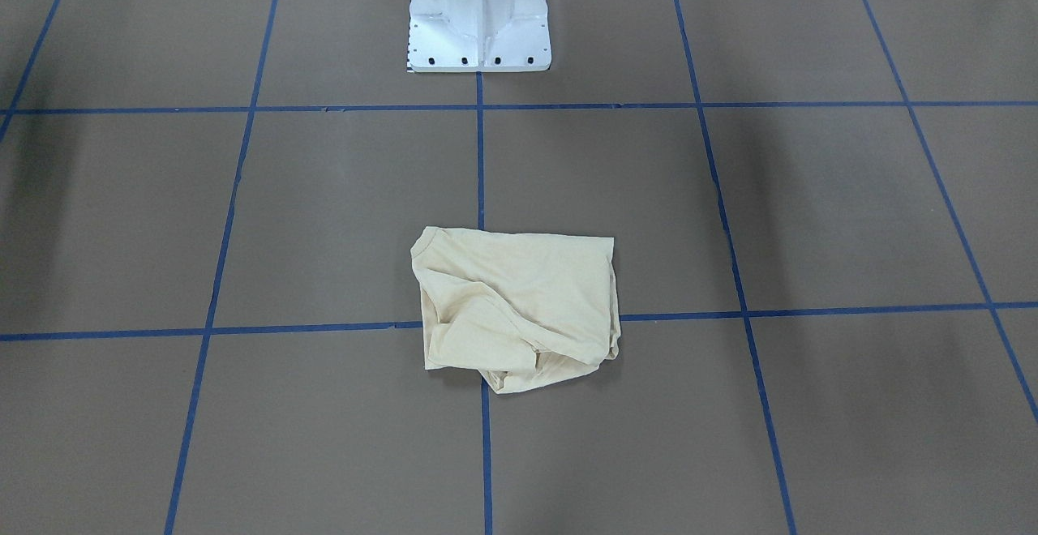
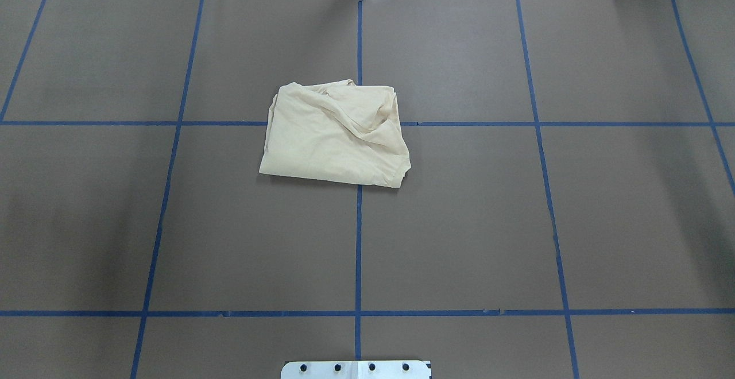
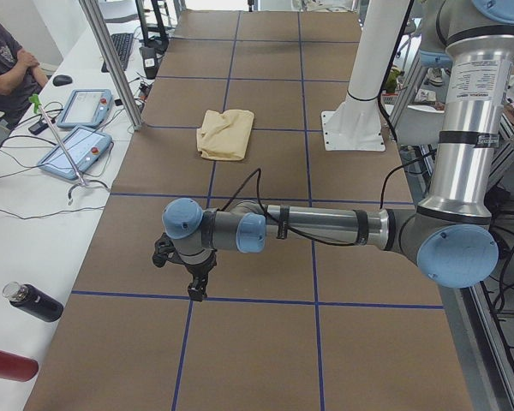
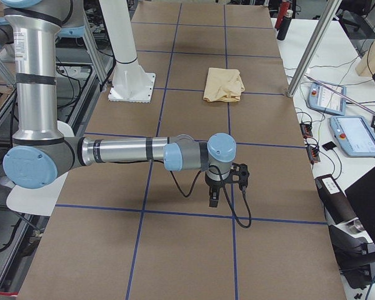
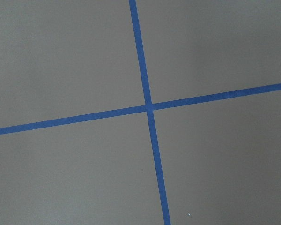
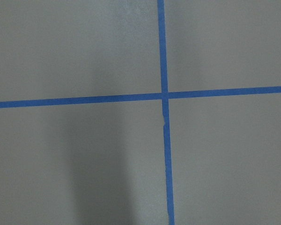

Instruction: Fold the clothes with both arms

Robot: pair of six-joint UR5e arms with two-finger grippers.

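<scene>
The clothes point(image 1: 519, 300) are one pale cream-yellow shirt, lying folded into a rumpled, roughly square bundle at the middle of the brown table point(image 2: 459, 224), across a blue tape crossing. It also shows as the shirt point(image 2: 333, 138), point(image 3: 225, 133), point(image 4: 224, 84). Neither arm touches it. My left gripper point(image 3: 194, 287) hangs near the table's left end, pointing down over a tape line. My right gripper point(image 4: 215, 197) hangs likewise at the right end. Both show only in the side views, so I cannot tell whether they are open or shut. Both wrist views hold only bare table and tape.
The white pedestal base point(image 1: 478, 16) stands at the robot's side of the table. Beyond the far edge are metal posts point(image 3: 111, 64), teach pendants point(image 3: 73, 150) point(image 4: 356, 134), bottles point(image 3: 34, 301), cables and a seated person point(image 3: 4, 64).
</scene>
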